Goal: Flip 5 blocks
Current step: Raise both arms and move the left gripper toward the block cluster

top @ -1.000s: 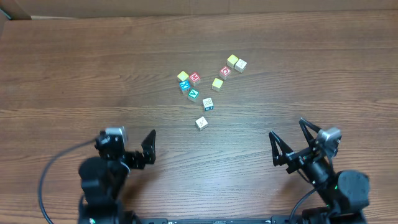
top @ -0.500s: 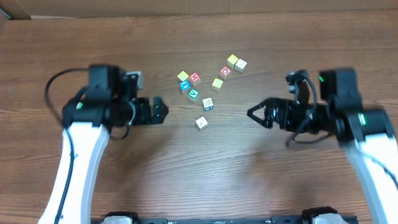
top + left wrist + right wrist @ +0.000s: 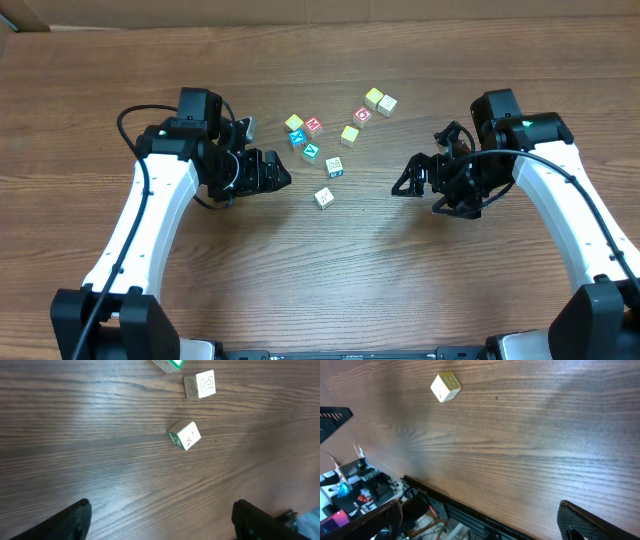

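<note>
Several small alphabet blocks lie scattered on the wooden table at centre back, among them a green V block (image 3: 311, 151), a red one (image 3: 314, 125) and a yellow one (image 3: 373, 97). A pale block (image 3: 323, 197) lies alone nearest the front. My left gripper (image 3: 278, 171) is open just left of the cluster. In the left wrist view the lone pale block (image 3: 184, 435) lies ahead of the left gripper (image 3: 161, 512), with nothing between the jaws. My right gripper (image 3: 408, 180) is open to the right of the blocks. The right wrist view shows one pale block (image 3: 445, 386) far ahead of the right gripper (image 3: 480, 517).
A second pale block (image 3: 200, 385) and a green-edged one (image 3: 169, 364) sit beyond the lone block in the left wrist view. The table's front edge (image 3: 470, 502) and cabling below it show in the right wrist view. A black cable (image 3: 130, 120) loops off the left arm.
Both arms have swung up from the table's front and inward toward the blocks. The left gripper has come closer to the cluster, and the right has shifted slightly left.
</note>
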